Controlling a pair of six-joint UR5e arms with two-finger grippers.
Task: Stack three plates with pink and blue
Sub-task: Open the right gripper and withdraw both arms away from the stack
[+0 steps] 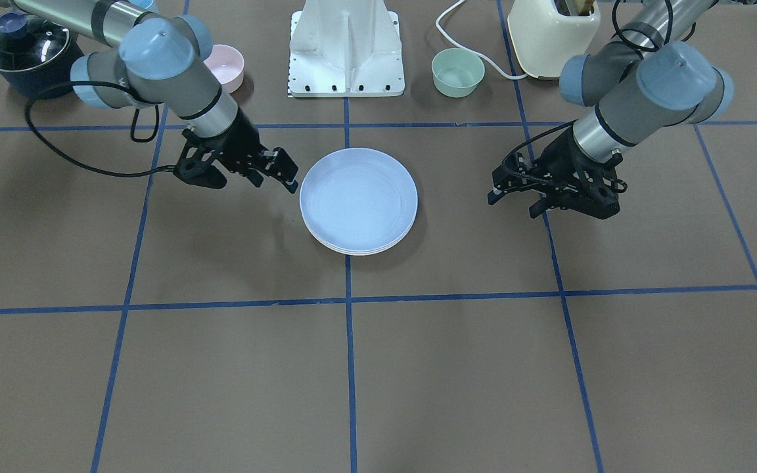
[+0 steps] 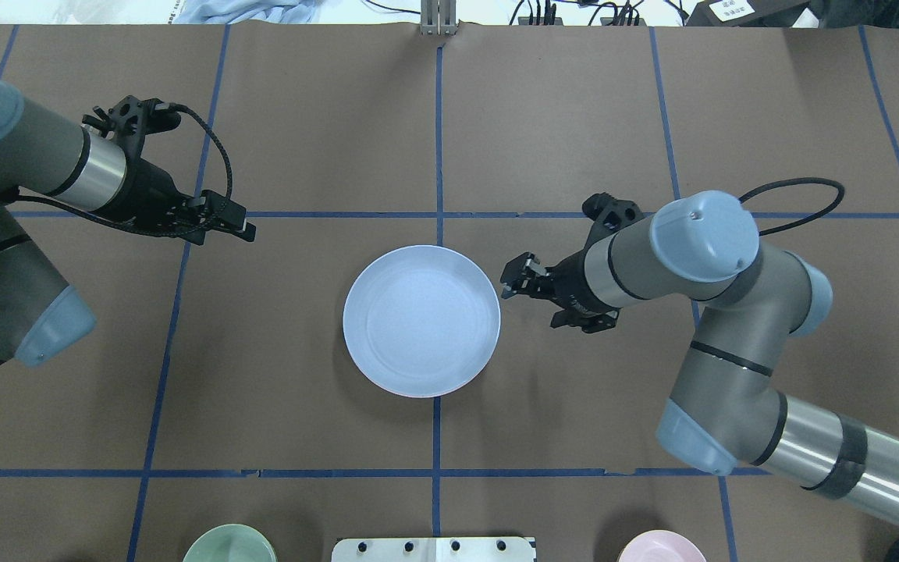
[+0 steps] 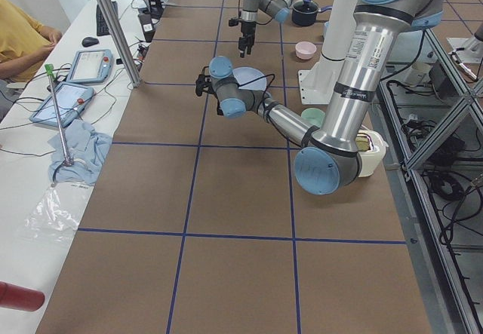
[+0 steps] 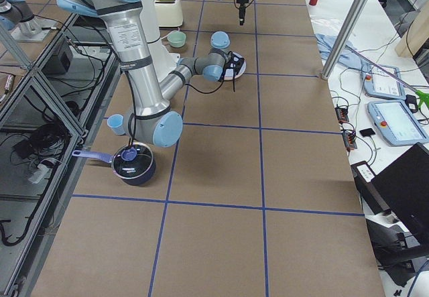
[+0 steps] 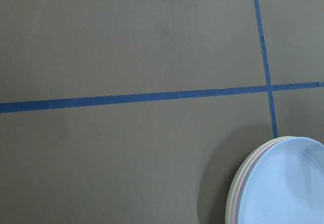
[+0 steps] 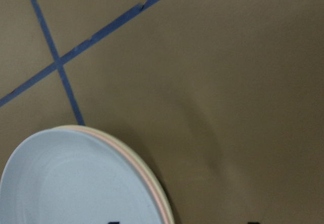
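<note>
The three plates lie stacked at the table's centre. The pale blue plate (image 1: 359,197) (image 2: 421,320) is on top. A thin pink rim (image 5: 235,193) shows under it, and a cream-white rim (image 1: 352,252) at the bottom. My right gripper (image 2: 513,279) (image 1: 284,176) hovers just beside the stack's edge, open and empty. My left gripper (image 2: 240,225) (image 1: 508,197) is well off to the stack's other side, open and empty. Both wrist views show only part of the stack (image 6: 66,183).
A small pink bowl (image 1: 226,66) and a green bowl (image 1: 457,72) stand near the white robot base (image 1: 347,52). A cream appliance (image 1: 552,33) and a lidded dark pot (image 1: 27,52) are at the corners on the robot's side.
</note>
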